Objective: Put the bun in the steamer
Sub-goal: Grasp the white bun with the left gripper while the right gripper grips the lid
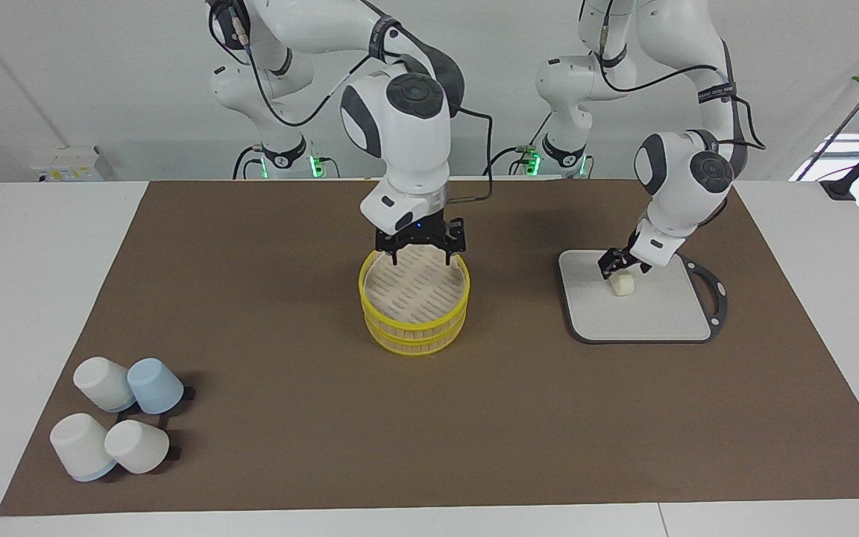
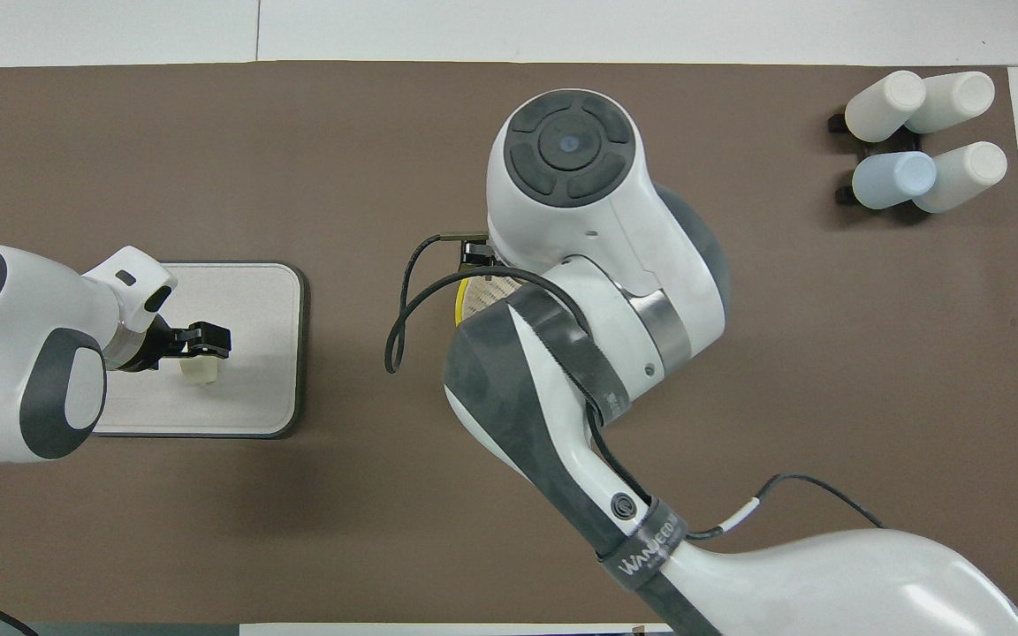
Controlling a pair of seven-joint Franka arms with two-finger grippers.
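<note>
The steamer [image 1: 414, 307], a round yellow-rimmed basket of two stacked tiers, stands mid-table with nothing in its top tier. My right gripper [image 1: 420, 257] hangs open well above the steamer's middle. In the overhead view the right arm hides all but a sliver of the steamer [image 2: 471, 300]. The small cream-white bun [image 1: 623, 284] stands on the grey board [image 1: 661, 317] toward the left arm's end. My left gripper [image 1: 621, 267] is tilted down right at the bun's top. From above the bun [image 2: 200, 371] shows just under the left gripper [image 2: 208, 341].
The grey black-rimmed board [image 2: 244, 291] has a handle loop at its outer end. Several upturned cups [image 1: 120, 425], white and pale blue, lie clustered toward the right arm's end, far from the robots; they also show in the overhead view [image 2: 920, 141]. A brown mat [image 1: 474, 432] covers the table.
</note>
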